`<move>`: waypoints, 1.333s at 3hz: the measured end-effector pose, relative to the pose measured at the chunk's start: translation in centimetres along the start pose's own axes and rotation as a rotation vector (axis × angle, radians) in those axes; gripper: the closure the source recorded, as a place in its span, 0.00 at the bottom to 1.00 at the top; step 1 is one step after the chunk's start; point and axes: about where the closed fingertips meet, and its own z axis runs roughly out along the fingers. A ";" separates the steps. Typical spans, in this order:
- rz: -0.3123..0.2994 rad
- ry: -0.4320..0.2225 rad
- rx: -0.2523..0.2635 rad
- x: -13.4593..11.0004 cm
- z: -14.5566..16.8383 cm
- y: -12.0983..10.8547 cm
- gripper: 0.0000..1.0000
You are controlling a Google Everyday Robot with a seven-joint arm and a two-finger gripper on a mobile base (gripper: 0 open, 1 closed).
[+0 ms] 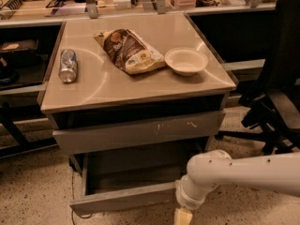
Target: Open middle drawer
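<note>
Grey middle drawer open, claw beside its front

You see a glossy tabletop, shiny metal can, crinkled plastic bag; middle drawer matt, smooth; gripper, pale plastic, at bottom edge.

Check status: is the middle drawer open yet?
Not yet: the middle drawer sits pulled out, tray showing, below the scratched drawer front. In hand: the gripper is low by one end of the drawer's front panel, mostly out of view. Left: probably just backing the arm away.
</note>
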 end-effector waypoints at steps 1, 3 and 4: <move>-0.002 -0.013 0.016 -0.8 0.8 -3.3 0.00; 0.016 -0.007 -0.010 -0.9 3.6 -6.7 0.00; 0.015 0.036 -0.069 -0.2 5.4 -5.8 0.00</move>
